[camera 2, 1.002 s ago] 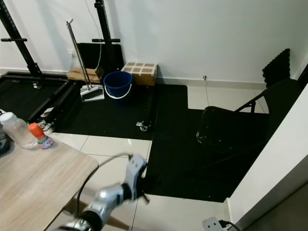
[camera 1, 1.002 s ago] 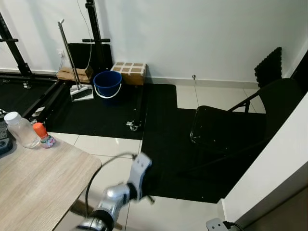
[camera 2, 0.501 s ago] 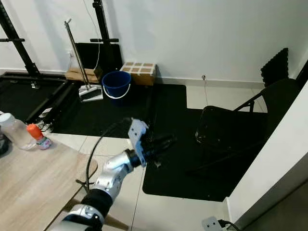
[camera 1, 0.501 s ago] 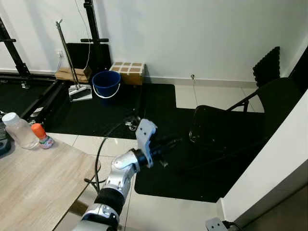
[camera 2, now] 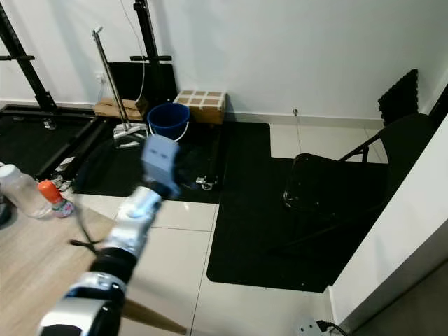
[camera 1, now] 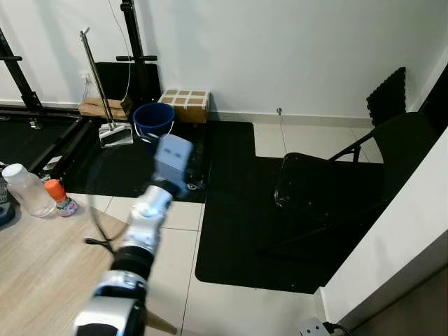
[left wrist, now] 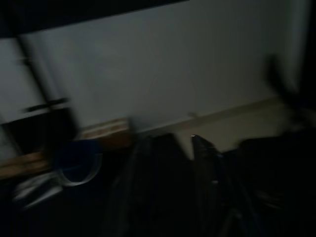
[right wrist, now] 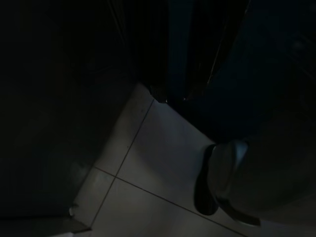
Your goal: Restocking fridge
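A clear plastic bottle (camera 1: 29, 189) with a white cap and a small orange-capped bottle (camera 1: 61, 197) stand at the far edge of the wooden table (camera 1: 49, 266) on my left. My left arm (camera 1: 148, 210) is raised and blurred, and its light blue wrist box (camera 1: 172, 157) points toward the far wall beside the table's corner. In the left wrist view my left gripper (left wrist: 169, 139) looks open, with two blurred black fingers (left wrist: 206, 158) apart and nothing between them. The right wrist view is very dark and shows pale floor tile (right wrist: 148, 163).
A black folding chair (camera 1: 329, 182) stands on black floor mats (camera 1: 238, 210) to the right. A blue bucket (camera 1: 155, 117), a cardboard box (camera 1: 185, 105) and a dustpan (camera 1: 115, 133) sit by the far wall. A white panel (camera 1: 399, 238) rises at the near right.
My left arm has swung from low over the floor, first out to the right over the mat, then up and left until it points toward the bucket. The bottles have not moved.
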Motion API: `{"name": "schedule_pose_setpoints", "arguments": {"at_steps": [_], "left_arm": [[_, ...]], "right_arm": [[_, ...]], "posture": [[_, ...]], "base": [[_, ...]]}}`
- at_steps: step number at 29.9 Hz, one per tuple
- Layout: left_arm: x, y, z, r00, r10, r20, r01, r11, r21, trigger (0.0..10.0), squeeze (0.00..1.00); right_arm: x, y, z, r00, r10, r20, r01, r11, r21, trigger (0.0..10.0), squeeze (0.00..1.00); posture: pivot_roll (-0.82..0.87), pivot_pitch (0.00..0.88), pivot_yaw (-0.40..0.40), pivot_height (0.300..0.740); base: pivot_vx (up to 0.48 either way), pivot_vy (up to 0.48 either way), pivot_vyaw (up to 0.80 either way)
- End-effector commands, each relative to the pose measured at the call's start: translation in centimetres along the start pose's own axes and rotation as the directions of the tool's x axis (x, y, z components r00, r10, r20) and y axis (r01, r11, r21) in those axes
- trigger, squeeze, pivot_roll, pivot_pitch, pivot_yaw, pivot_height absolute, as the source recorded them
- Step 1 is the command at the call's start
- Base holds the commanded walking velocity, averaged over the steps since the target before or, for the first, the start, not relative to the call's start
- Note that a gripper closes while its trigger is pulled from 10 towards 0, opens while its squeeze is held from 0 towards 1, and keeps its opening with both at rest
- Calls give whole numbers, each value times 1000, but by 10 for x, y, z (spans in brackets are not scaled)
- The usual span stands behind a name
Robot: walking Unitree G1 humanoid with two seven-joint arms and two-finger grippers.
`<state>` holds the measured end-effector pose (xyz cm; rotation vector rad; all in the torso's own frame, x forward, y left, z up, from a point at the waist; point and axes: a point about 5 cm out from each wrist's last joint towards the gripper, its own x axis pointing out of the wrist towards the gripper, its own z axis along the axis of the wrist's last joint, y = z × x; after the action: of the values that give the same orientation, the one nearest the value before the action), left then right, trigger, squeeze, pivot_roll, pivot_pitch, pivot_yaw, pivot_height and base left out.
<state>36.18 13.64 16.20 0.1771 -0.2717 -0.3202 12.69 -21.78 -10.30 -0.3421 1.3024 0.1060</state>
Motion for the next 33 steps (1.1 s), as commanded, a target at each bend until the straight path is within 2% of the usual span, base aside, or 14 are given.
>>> {"name": "schedule_pose_setpoints", "arguments": {"at_steps": [1,6,13,14,17,18,19,24,29,33], "left_arm": [[1,14,7,998,55,21,-56,997,46,10000,1000],[0,28,11,992,122,27,-123,990,72,10000,1000],[-1,37,10,984,179,11,-179,979,93,10000,1000],[-3,45,8,973,233,-4,-231,968,94,10000,1000],[-4,52,7,960,278,-19,-275,956,100,10000,1000],[-6,55,6,953,302,-28,-298,949,101,10000,820],[-7,60,5,944,329,-39,-324,941,99,10000,0],[-16,77,-1,901,427,-77,-420,903,91,10000,0],[-23,87,-7,873,475,-112,-469,880,78,10000,0],[-28,94,-11,853,504,-139,-494,864,102,10000,0]], "right_arm": [[0,2,-1,1000,4,0,-4,1000,16,10000,0],[0,2,-4,1000,5,-6,-5,1000,12,10000,0],[0,3,-5,1000,8,-7,-8,1000,7,10000,0],[0,3,-5,1000,8,-6,-8,1000,6,10000,0],[0,3,-4,1000,8,-5,-8,1000,5,10000,0],[0,3,-4,1000,8,-5,-8,1000,5,10000,0],[0,3,-4,1000,8,-5,-8,1000,5,10000,0],[0,3,-4,1000,7,-6,-7,1000,4,10000,0],[0,3,-5,1000,8,-9,-8,1000,4,10000,0],[0,3,-5,1000,8,-9,-8,1000,3,10000,0]], "posture": [[6,0,9,740],[8,0,8,740],[9,0,8,740],[8,0,8,740],[8,0,7,740],[8,0,7,740],[7,0,6,740],[8,0,5,740],[8,0,5,740],[8,0,5,740]], "base": [[0,0,0],[0,0,0],[0,0,0],[0,0,0],[0,0,0],[0,0,0],[0,0,0],[0,0,0],[0,0,0],[0,0,0]]}}
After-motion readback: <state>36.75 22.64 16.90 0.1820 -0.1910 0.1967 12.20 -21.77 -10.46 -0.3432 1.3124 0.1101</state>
